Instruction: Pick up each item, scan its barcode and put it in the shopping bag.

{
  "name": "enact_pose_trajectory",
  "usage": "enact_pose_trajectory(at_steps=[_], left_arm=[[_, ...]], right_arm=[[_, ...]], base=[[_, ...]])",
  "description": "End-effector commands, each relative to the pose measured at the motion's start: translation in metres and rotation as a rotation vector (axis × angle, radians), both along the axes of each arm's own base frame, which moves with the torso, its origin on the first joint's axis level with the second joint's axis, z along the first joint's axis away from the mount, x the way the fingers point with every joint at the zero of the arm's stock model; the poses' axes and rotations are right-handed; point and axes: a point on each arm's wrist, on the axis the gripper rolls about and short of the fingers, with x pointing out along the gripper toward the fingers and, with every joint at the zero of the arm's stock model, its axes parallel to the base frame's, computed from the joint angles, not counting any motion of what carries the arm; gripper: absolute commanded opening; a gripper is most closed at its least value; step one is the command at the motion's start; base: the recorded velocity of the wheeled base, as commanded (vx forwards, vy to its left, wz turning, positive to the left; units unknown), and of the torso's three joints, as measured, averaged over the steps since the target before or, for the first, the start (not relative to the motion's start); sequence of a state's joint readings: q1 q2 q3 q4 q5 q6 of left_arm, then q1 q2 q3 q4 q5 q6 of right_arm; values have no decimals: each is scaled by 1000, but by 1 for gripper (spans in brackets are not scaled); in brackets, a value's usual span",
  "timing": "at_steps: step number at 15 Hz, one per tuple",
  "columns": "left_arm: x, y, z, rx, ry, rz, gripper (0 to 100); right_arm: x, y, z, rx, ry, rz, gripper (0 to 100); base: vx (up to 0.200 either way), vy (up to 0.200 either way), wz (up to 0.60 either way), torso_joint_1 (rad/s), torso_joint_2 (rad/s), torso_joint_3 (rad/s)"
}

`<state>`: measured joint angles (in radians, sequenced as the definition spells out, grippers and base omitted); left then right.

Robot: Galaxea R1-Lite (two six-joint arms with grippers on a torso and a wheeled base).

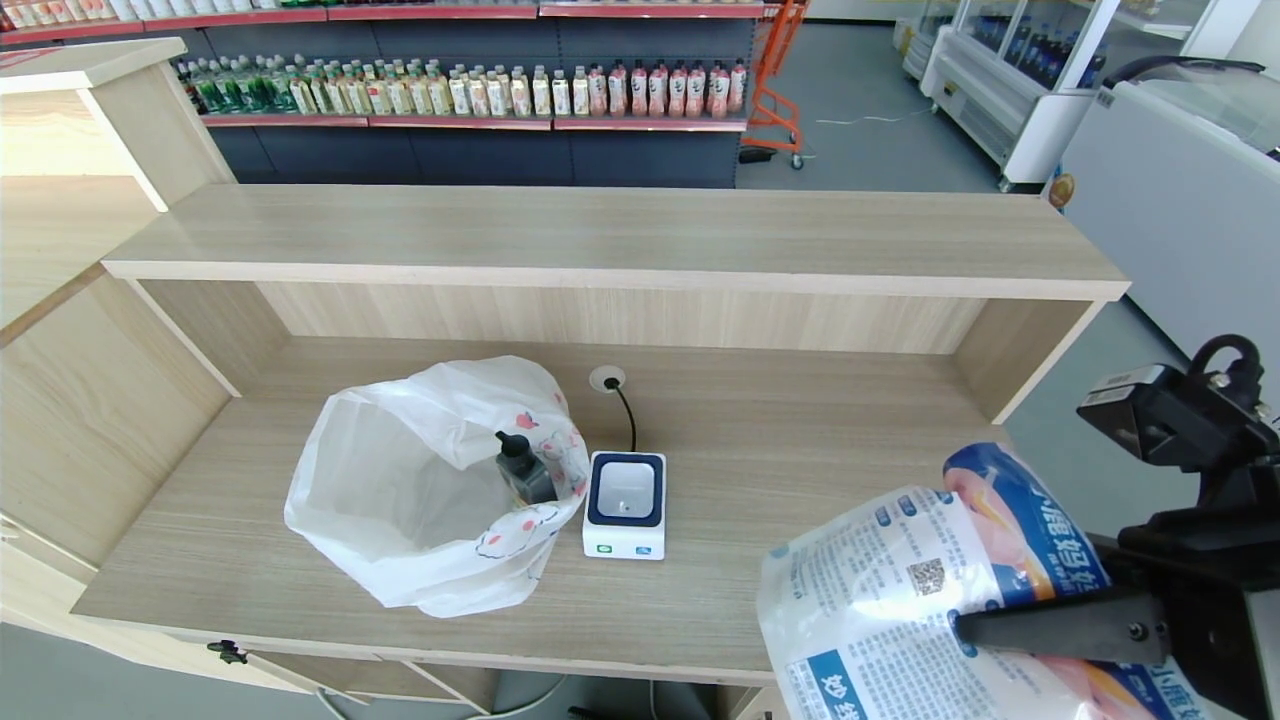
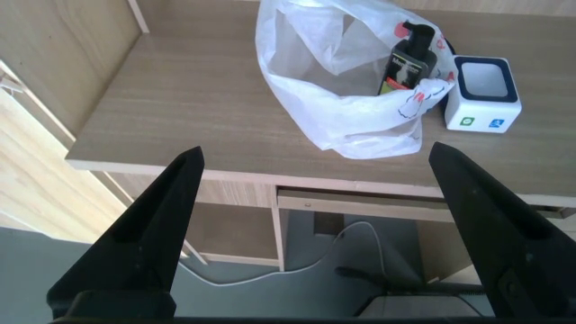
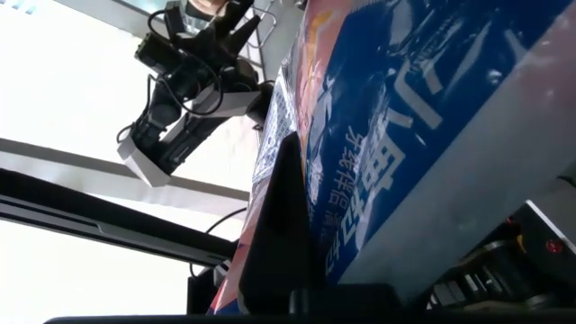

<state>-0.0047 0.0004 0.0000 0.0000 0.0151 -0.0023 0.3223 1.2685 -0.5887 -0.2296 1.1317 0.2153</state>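
- right gripper [image 1: 985,628] clamped on a large soft package [image 1: 880,600]. One dark finger [image 1: 1060,625] lies across the printed face; the other is hidden behind the pack.
- the package is blue, white and pink with a glossy wrap. It is held in the air over the near right corner of the counter [image 1: 800,450], to the right of the scanner [image 1: 625,505] and apart from it.
- a small square code on the pack faces up toward the head camera.
- right wrist view: the same finger [image 3: 283,225] is pressed flat on the package [image 3: 405,135].
- left gripper [image 2: 317,155] is spread wide with nothing between its fingers. It sits high, off the near edge of the counter [image 2: 180,117], on the bag side.
- shopping bag [image 1: 380,480] is white thin plastic with its mouth open upward (a few small prints on the rim). It stands on the counter left of centre.
- a dark bottle [image 1: 522,470] with a pump top stands inside the bag, against the side nearest the scanner. It also shows in the left wrist view [image 2: 409,58].
- the scanner is a white box with a dark blue top, window up, just beside the bag on its right. I cannot tell whether they touch.
- a black cable [image 1: 628,415] runs from the scanner back to a round grommet [image 1: 607,378] in the counter.
- a raised ledge [image 1: 600,235] runs along the far side of the counter.
- behind it are shelves of drink bottles [image 1: 470,90], and a chest freezer [image 1: 1170,180] on the right.
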Motion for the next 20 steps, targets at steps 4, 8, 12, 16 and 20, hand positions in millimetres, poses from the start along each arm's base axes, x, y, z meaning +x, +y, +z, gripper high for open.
enact_pose_trajectory(at_steps=[4,8,12,16,20], left_arm=[[0,0,0,-1,0,0,100],[0,0,0,-1,0,0,100],[0,0,0,-1,0,0,100],[0,0,0,-1,0,0,100],[0,0,0,-1,0,0,100]], right_arm=[[2,-4,-5,-28,-21,-56,0],[2,-5,-5,-38,-31,-72,0],[0,-5,-3,-34,-43,-72,0],[-6,-7,2,-25,-67,-73,0],[-2,-19,5,-109,-258,-223,0]], base=[[0,0,0,0,0,0],[0,0,0,0,0,0],[0,0,0,0,0,0],[0,0,0,0,0,0],[0,0,0,0,0,0]])
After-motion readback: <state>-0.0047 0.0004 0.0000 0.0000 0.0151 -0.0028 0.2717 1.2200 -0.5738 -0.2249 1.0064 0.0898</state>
